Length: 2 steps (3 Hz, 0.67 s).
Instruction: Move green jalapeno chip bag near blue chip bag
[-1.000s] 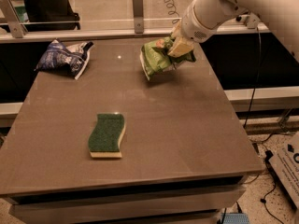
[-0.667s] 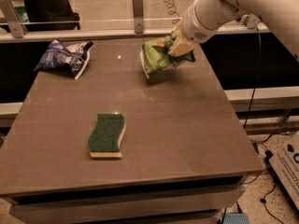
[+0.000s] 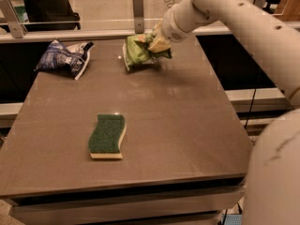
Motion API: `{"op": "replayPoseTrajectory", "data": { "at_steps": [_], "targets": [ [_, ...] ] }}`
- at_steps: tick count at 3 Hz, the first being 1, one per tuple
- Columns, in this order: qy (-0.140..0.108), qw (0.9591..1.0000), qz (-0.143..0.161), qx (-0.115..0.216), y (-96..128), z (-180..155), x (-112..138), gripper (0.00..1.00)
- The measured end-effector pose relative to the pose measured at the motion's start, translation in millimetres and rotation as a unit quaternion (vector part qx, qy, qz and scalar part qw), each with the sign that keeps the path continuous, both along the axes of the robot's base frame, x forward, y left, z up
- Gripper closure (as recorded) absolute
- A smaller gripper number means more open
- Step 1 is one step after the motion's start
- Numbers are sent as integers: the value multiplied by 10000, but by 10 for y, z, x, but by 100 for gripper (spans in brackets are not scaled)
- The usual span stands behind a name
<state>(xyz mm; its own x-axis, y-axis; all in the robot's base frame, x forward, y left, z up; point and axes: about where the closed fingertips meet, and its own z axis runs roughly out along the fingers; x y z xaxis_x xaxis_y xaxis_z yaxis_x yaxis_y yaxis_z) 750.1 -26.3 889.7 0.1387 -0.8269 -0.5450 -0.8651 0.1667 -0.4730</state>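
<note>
The green jalapeno chip bag (image 3: 137, 52) is a crumpled light green foil bag held just above the far middle of the table. My gripper (image 3: 157, 45) is shut on its right end, with the white arm coming in from the upper right. The blue chip bag (image 3: 65, 57) is a crumpled dark blue foil bag with a white end. It lies at the far left of the table, to the left of the green bag with a gap between them.
A flat dark green wavy sponge (image 3: 107, 135) lies on the brown table (image 3: 187, 125) at the front centre-left. A metal rail with posts (image 3: 138, 3) runs behind the table's far edge. My arm's white body fills the right side of the view.
My gripper has carried the green bag to the left, closer to the blue bag. The blue bag and the sponge have not moved.
</note>
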Motion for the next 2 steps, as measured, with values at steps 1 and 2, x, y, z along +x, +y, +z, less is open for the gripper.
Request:
{"op": "replayPoseTrajectory", "data": {
  "at_steps": [1, 2],
  "targets": [
    [1, 9995, 221, 205, 398, -135, 300, 100],
    [-55, 9980, 487, 410, 757, -125, 458, 100]
  ]
}}
